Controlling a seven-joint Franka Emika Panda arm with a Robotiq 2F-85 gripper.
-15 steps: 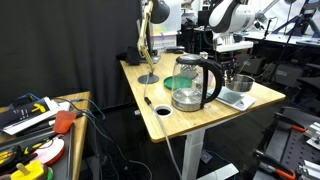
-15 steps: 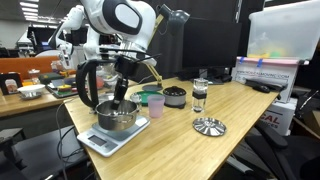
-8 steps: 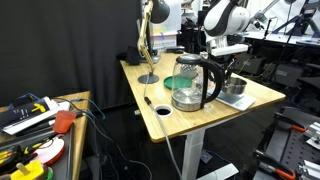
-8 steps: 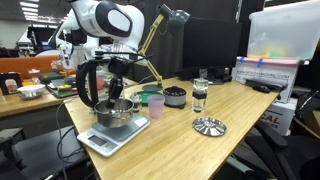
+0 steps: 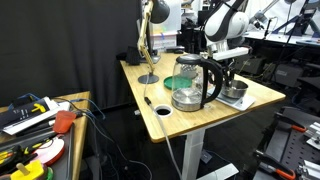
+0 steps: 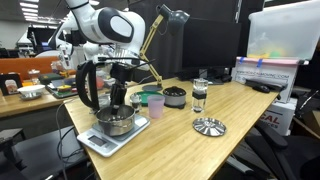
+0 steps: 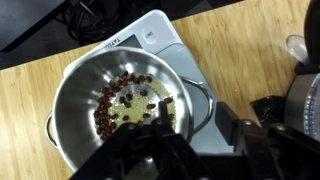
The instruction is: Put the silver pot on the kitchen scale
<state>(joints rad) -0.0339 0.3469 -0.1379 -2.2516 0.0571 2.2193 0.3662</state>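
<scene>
Silver pot [image 7: 120, 100] upright on kitchen scale [image 7: 160, 35], mouth up; hand [image 6: 118, 100] apart above.

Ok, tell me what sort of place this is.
Probably a robotics lab or workshop rather than a home kitchen: a cluttered tool bench stands beside the wooden desk, and a clear storage bin sits at the desk's far end.
</scene>
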